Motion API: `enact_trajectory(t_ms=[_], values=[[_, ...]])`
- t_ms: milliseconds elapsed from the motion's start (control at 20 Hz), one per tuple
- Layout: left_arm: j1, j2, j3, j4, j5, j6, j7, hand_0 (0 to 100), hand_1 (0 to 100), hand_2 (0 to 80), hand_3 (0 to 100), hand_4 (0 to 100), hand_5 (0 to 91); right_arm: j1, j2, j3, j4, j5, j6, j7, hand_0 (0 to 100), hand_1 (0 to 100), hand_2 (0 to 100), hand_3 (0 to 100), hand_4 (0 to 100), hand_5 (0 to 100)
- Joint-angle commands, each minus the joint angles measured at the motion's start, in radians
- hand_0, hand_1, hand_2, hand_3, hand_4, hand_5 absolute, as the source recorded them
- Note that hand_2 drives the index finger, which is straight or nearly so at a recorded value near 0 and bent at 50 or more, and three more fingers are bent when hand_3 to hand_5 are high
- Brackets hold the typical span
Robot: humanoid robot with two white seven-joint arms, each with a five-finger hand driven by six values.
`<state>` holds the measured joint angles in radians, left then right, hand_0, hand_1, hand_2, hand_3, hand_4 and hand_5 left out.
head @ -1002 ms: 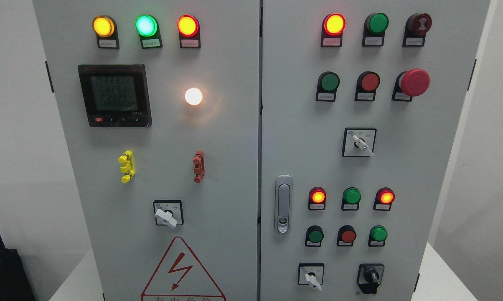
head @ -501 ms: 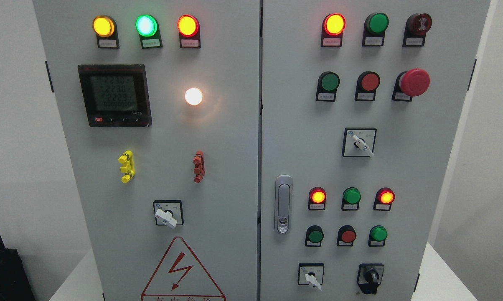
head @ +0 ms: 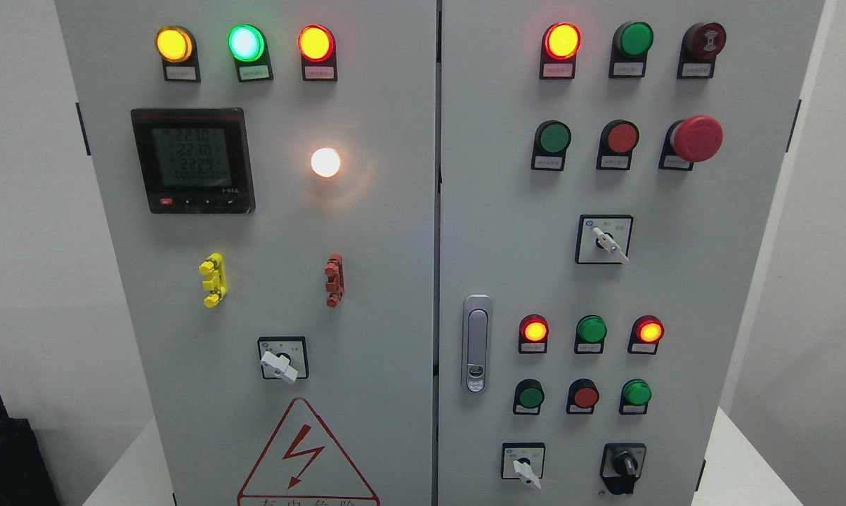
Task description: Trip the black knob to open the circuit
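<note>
The black knob (head: 624, 465) sits at the lower right of the grey cabinet's right door (head: 507, 232), on a black plate. Its handle stands roughly upright, tilted slightly. To its left is a white selector switch (head: 523, 467). Neither of my hands is in view.
The right door carries lit red lamps (head: 561, 41), green and red push buttons, a red mushroom stop button (head: 697, 138), a white selector (head: 608, 242) and a silver latch handle (head: 476, 343). The left door holds a meter (head: 192, 159), lamps and a white selector (head: 280, 364). A black device (head: 5, 457) stands at lower left.
The digits on the meter flickered slightly. Nothing else has moved.
</note>
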<state>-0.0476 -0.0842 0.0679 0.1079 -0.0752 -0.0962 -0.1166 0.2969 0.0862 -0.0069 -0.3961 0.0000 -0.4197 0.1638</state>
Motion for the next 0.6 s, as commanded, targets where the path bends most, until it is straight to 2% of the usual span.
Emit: enact_trajectory(t_ms=[0, 200, 301, 451, 551], values=[[0.0, 0.0, 0.0, -0.025, 0.0, 0.0, 0.0, 12, 39, 0.0, 0, 0, 0.0, 0.057, -0.008, 0.027, -0.291, -0.003, -0.072, -0.007, 0, 13, 0, 12, 4, 0], [0.0, 0.0, 0.0, -0.025, 0.0, 0.001, 0.0, 12, 39, 0.0, 0, 0, 0.0, 0.09, -0.017, 0.035, -0.444, -0.006, -0.094, -0.032, 0, 12, 0, 15, 7, 0], [0.0, 0.0, 0.0, -0.025, 0.0, 0.001, 0.0, 12, 39, 0.0, 0, 0, 0.0, 0.096, -0.037, 0.035, -0.516, -0.006, -0.102, -0.036, 0, 11, 0, 17, 10, 0], [0.0, 0.0, 0.0, -0.025, 0.0, 0.0, 0.0, 12, 39, 0.0, 0, 0, 0.0, 0.102, -0.054, 0.035, -0.639, -0.008, -0.102, -0.088, 0, 9, 0, 19, 12, 0], [0.0, 0.0, 0.0, -0.025, 0.0, 0.0, 0.0, 12, 39, 0.0, 0, 0, 0.0, 0.12, -0.072, 0.033, -0.72, -0.008, -0.102, -0.101, 0, 9, 0, 21, 15, 1]])
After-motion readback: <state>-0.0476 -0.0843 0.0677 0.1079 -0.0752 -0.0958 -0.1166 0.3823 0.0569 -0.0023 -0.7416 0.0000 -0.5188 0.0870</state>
